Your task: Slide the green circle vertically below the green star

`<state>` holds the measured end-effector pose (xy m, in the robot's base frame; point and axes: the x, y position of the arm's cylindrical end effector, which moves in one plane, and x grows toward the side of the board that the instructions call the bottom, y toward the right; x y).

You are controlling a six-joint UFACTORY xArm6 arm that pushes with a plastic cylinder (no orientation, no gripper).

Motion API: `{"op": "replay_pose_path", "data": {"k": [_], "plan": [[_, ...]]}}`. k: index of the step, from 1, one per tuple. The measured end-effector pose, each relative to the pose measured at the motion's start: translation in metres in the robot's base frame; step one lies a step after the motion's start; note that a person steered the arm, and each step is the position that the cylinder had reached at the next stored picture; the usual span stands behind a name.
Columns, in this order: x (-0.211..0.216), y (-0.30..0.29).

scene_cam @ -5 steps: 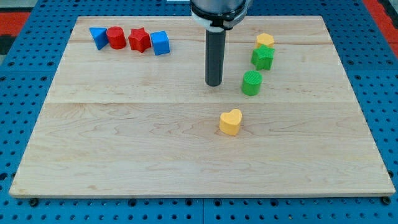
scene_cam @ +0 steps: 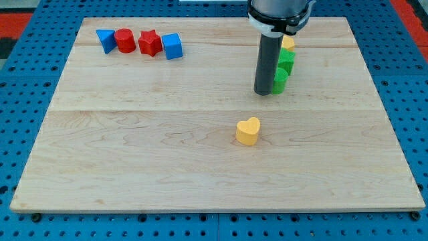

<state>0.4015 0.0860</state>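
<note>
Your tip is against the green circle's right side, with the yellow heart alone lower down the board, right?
Not quite: my tip is at the green circle's left side, as the camera view shows. The yellow heart does sit alone lower down the board.

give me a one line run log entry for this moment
phase: pushing | my tip: against left side of green circle | green star: just above circle, part hidden by rod | yellow heart: apart, lower

Pale, smooth, matt wood is seen in the board (scene_cam: 167, 147). Beside it, dark matt finish is shown by the rod above my tip (scene_cam: 264, 92).
</note>
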Motion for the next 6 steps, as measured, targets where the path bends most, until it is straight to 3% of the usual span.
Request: {"op": "replay_pose_path", "data": {"k": [6], "plan": [[-0.0056, 0.0146]]}}
